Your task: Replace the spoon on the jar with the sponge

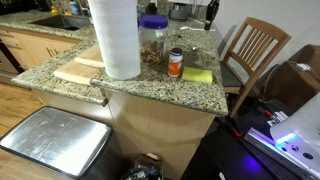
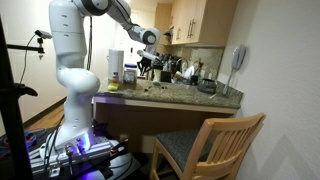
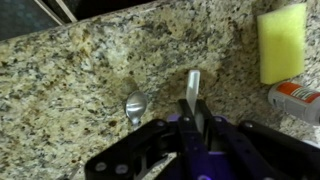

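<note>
Holding the spoon (image 3: 192, 88) clenched in our gripper (image 3: 196, 118) over the counter (image 3: 80, 70); next we should release it, then fetch the sponge (image 3: 281, 42).

one jar (image 1: 153, 42), one sponge (image 3: 281, 42), one spoon (image 3: 193, 85)

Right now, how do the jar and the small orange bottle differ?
The jar is wider and taller; the orange bottle is small and slim. The jar is clear with brown contents and a purple-blue lid; the bottle is orange, dark-capped. The jar stands by the paper towel roll; the bottle beside the sponge. Both are upright on the granite counter.
</note>
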Available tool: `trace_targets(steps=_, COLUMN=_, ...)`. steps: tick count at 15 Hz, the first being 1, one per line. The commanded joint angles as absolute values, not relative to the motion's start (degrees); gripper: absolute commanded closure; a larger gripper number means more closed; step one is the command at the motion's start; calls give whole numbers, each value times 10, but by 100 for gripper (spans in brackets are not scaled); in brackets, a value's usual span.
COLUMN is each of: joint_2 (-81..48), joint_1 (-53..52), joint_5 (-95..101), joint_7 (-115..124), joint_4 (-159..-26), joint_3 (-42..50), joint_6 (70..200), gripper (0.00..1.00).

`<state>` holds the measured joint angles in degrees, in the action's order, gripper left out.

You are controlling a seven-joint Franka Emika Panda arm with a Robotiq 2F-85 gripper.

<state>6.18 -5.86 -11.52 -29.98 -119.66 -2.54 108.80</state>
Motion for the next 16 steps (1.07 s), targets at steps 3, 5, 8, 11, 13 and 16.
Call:
trace_targets(steps=3, joint_2=0, joint_1=-69, joint_5=-171, joint_7=-309, joint_4=-1221, joint_3=-36, joint_6=1141, gripper=97)
trace_targets(steps=5, joint_2=-34, joint_1=-71, joint_5=-178, joint_7=-295, joint_4=-1217, joint_3=-45, joint_6=1182, gripper=97)
trace_targets(steps=8, joint_2=-79, joint_1=-69, joint_5=-188, joint_7=-286, joint_4=-1206, joint_3=-59, joint_6=1225, gripper=97)
trace_targets(steps=11, joint_2=-102, joint_1=-65, joint_5=-166, joint_7=-273, joint_4=-1200, joint_3=-68, joint_6=1246, gripper=97)
trace_targets(steps=13, joint_2=-95, joint_1=-64, joint_5=-142, joint_7=-261, joint_4=-1197, joint_3=-65, joint_6=1242, gripper=97)
trace_targets(steps=16, joint_2=-88, joint_1=-65, joint_5=-87, joint_7=-241, joint_4=-1196, joint_3=-63, joint_6=1242, gripper=97)
